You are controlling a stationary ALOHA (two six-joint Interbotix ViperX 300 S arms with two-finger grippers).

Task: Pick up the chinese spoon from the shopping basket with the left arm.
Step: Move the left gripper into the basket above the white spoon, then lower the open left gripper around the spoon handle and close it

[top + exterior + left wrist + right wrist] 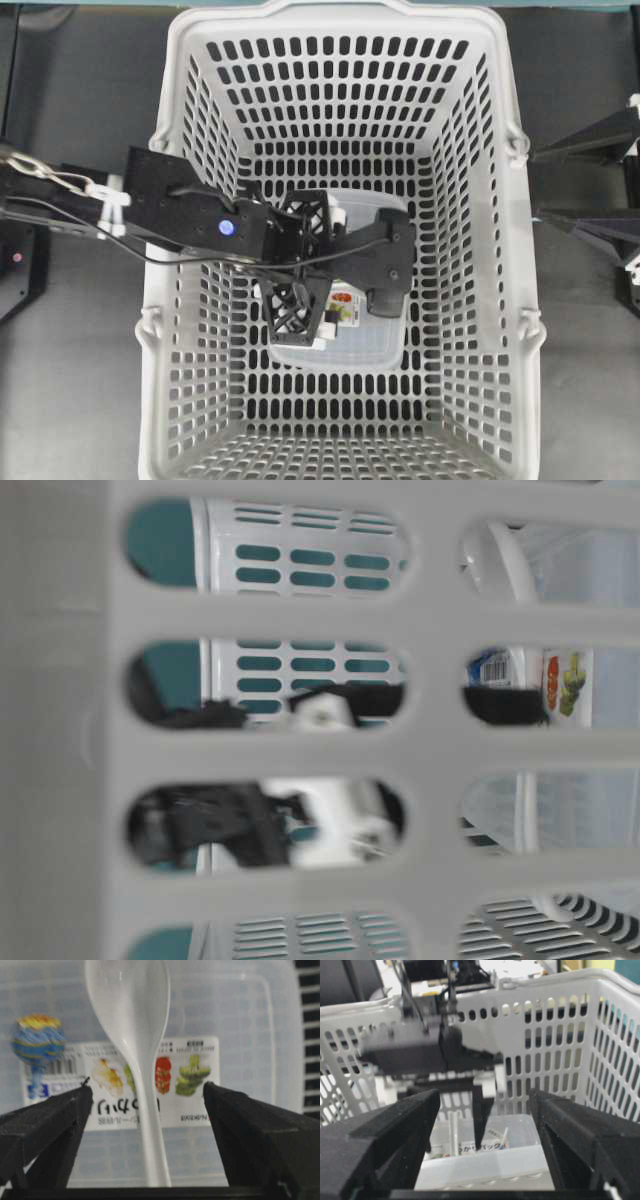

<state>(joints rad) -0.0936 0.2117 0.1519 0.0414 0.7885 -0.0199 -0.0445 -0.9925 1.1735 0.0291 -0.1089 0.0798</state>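
With my left fingers (47, 1132) spread wide on either side of it, the chinese spoon (135, 1055) sits centred in the gap, untouched, lying on the lid of the clear food box (240, 1025) inside the shopping basket (500, 300). Handle runs toward my wrist camera, bowl points away, over the printed label (185, 1085). Left gripper (322, 275) hangs over the box mid-basket. Handling guess: glazed ceramic or hard plastic, so stiff, light, slick, and chippable if ceramic. The lid under it looks smooth too, so it may skate when one finger lands first. I'd close on the handle's straight stretch just below the bowl, both sides square, moderate force. The bowl is too wide and curved to pinch. Right gripper (485, 1160) is parked outside the basket, fingers also apart, holding nothing.
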